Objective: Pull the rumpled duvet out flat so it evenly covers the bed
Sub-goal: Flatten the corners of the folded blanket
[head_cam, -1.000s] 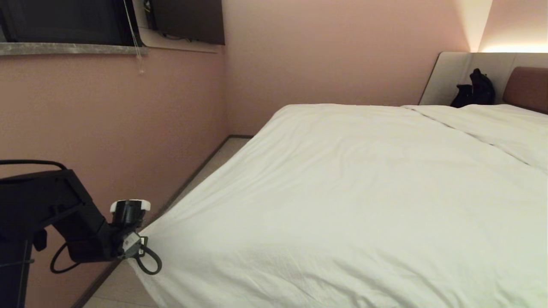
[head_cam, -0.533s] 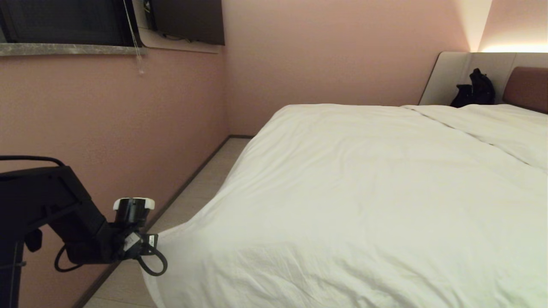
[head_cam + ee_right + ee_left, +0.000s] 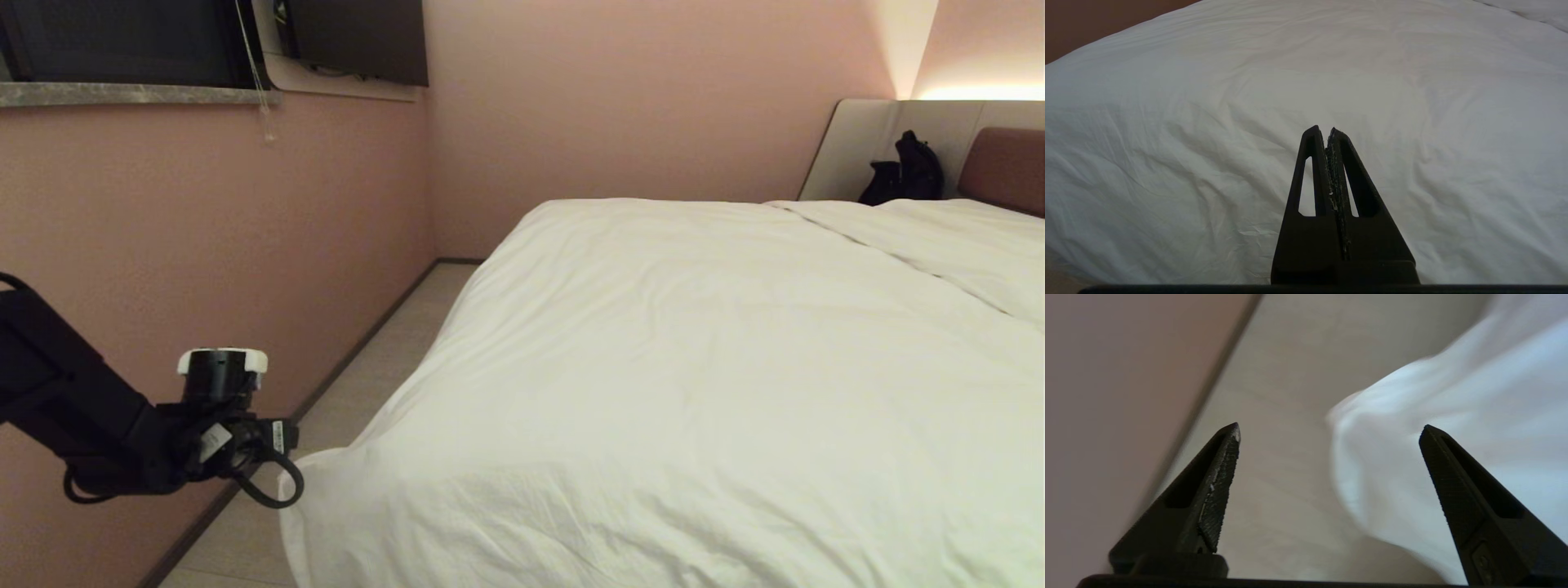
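The white duvet [image 3: 694, 367] lies spread over the bed, whose reddish-brown headboard [image 3: 1008, 167] shows at the far right. Its near-left corner [image 3: 318, 490] hangs loose over the bed's edge. My left gripper [image 3: 1331, 428] is open beside that corner, over the floor, with nothing between its fingers; in the left wrist view the duvet [image 3: 1474, 396] lies past the far fingertip. In the head view the left arm [image 3: 122, 425] reaches in from the lower left. My right gripper [image 3: 1327, 130] is shut and empty, hovering above the wrinkled duvet [image 3: 1208, 102].
A narrow strip of floor [image 3: 367, 367] runs between the pink wall [image 3: 204, 245] and the bed. A black bag [image 3: 906, 175] leans on the beige headboard panel. A window sill [image 3: 139, 94] and a dark screen [image 3: 359, 37] sit high on the wall.
My left gripper has opened and let go of the duvet's corner, then drawn back to the left and slightly up. The released corner has dropped against the bed's side.
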Available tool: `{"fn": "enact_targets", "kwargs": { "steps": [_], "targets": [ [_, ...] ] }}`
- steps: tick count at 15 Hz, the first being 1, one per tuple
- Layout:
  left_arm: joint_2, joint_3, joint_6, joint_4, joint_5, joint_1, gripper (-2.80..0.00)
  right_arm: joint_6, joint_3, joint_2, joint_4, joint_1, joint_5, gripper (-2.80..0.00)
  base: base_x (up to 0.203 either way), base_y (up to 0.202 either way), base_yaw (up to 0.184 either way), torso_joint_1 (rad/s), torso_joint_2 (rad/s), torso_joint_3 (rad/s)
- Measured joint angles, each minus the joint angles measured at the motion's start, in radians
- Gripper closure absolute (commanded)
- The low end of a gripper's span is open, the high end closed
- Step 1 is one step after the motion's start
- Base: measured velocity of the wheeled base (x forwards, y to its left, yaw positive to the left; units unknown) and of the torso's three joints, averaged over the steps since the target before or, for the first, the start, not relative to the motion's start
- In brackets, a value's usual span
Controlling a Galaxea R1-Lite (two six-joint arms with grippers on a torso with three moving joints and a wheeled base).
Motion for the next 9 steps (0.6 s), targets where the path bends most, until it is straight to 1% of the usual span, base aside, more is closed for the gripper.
{"fn": "enact_targets", "kwargs": {
  "steps": [2,5,6,8,9],
  "targets": [
    [-0.093,0.001,-0.053,0.057,-0.087,0.0,-2.8,0.0,0.0,0.0,0.0,0.0,0.0,0.0,0.0,0.0,0.0,0.0,0.0,0.0],
    [-0.252,-0.02,-0.149,0.204,-0.259,0.0,-2.8,0.0,0.0,0.0,0.0,0.0,0.0,0.0,0.0,0.0,0.0,0.0,0.0,0.0],
    [-0.305,-0.031,-0.174,0.263,-0.313,0.0,0.0,0.0,0.0,0.0,0.0,0.0,0.0,0.0,0.0,0.0,0.0,0.0,0.0,0.0],
    [-0.386,-0.056,-0.211,0.366,-0.409,0.0,0.0,0.0,0.0,0.0,0.0,0.0,0.0,0.0,0.0,0.0,0.0,0.0,0.0,0.0],
    [-0.411,-0.064,-0.23,0.389,-0.44,0.0,0.0,0.0,0.0,0.0,0.0,0.0,0.0,0.0,0.0,0.0,0.0,0.0,0.0,0.0]
  ]
}}
